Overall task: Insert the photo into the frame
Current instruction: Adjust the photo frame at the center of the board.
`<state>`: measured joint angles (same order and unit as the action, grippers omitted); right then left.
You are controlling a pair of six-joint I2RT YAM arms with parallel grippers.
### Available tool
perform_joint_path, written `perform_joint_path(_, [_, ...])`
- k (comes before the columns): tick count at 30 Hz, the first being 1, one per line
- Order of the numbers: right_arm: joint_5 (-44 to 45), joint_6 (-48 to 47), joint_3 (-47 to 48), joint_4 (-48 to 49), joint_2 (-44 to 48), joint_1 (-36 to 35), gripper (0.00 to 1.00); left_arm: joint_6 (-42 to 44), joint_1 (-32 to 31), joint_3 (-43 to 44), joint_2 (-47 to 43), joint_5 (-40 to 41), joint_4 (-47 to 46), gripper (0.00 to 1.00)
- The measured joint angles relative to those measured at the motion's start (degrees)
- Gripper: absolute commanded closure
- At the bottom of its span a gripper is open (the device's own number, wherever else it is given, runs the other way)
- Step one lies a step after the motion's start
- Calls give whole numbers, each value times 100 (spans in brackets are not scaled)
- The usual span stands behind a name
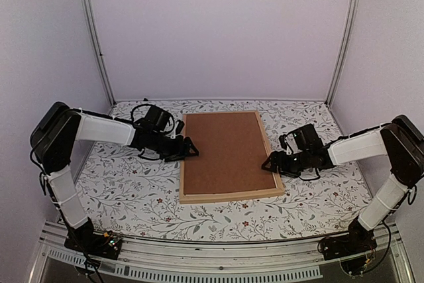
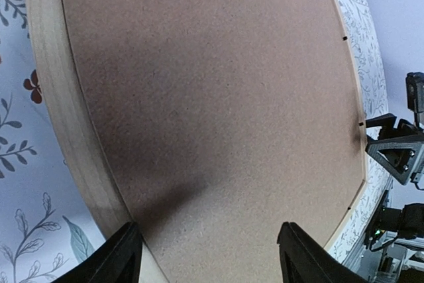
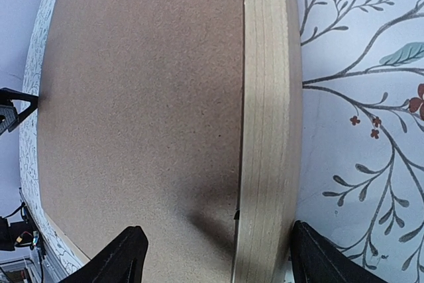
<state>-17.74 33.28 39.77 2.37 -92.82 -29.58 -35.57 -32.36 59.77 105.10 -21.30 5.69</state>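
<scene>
In the middle of the picture, the frame (image 1: 228, 196) is light yellow wood. The board (image 1: 225, 150) inside it is plain brown. The table (image 1: 132, 190) is white with grey-green leaves and tiny red flowers. The left arm (image 1: 103, 129) and right arm (image 1: 354, 146) are white and black.

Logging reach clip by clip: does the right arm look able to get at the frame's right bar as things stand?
Likely yes: the right gripper is open, fingers either side of the frame's right bar, nothing blocking it.
</scene>
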Motion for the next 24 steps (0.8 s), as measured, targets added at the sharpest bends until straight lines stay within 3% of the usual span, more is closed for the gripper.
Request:
perform_joint_path(13, [317,446,-275,214,225,-282,24,-74,-155,7,-9,188,9,27])
perform_joint_path(24, [1215,1237,-494,240,463,-1639,24,-72,-160,-291,-326,896,151,26])
